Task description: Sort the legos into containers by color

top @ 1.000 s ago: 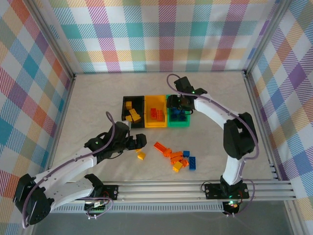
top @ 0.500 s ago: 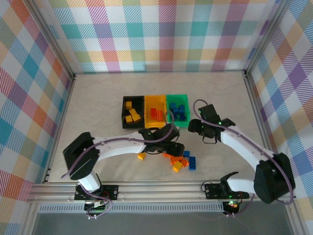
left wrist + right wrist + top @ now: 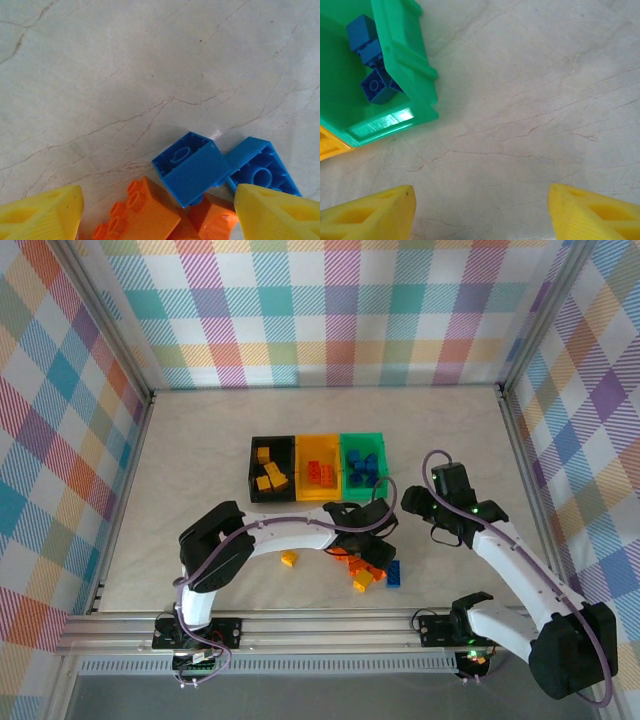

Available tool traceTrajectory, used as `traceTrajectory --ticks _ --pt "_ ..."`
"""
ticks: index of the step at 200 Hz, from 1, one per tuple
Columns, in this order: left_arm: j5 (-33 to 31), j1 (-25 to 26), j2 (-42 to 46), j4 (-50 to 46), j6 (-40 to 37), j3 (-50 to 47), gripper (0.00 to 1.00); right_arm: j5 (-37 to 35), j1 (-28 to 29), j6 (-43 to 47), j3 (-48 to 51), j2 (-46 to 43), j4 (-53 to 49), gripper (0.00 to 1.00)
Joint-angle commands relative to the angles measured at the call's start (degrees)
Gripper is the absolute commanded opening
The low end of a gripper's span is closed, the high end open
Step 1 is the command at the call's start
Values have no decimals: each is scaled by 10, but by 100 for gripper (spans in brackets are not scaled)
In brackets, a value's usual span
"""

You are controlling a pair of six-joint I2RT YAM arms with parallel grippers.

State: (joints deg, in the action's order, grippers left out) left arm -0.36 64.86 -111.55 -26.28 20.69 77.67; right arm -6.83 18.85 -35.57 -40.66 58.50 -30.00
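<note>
"The containers (image 3: 297, 470) sit in a row mid-table, with the loose legos (image 3: 362, 580) heaped just nearer the arms."

"And the grippers?"

"The left gripper (image 3: 157, 215) hangs spread wide over the heap, holding nothing. The right gripper (image 3: 482, 215) gapes empty beside the green bin (image 3: 402, 55)."

"That blue brick (image 3: 192, 167)?"

"Light, hard and slick, I'd say. Pinch its flat sides."

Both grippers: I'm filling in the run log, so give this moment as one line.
left gripper: open over blue legos | right gripper: open, empty, near green bin | sorting: unfinished
</note>
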Motion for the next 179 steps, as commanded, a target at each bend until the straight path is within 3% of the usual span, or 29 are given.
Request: traceTrajectory --ticks 1,33,82,179 --pt "18 8 -16 -27 -22 20 79 12 -10 -1 7 -16 -4 70" --pt "31 9 -39 -32 -27 38 79 21 -24 1 13 -23 -4 70" --pt "19 6 -75 -37 -34 76 67 28 -35 4 16 -37 -7 70" --pt "28 -3 -78 -38 -25 95 32 34 -43 2 18 -40 -5 70"
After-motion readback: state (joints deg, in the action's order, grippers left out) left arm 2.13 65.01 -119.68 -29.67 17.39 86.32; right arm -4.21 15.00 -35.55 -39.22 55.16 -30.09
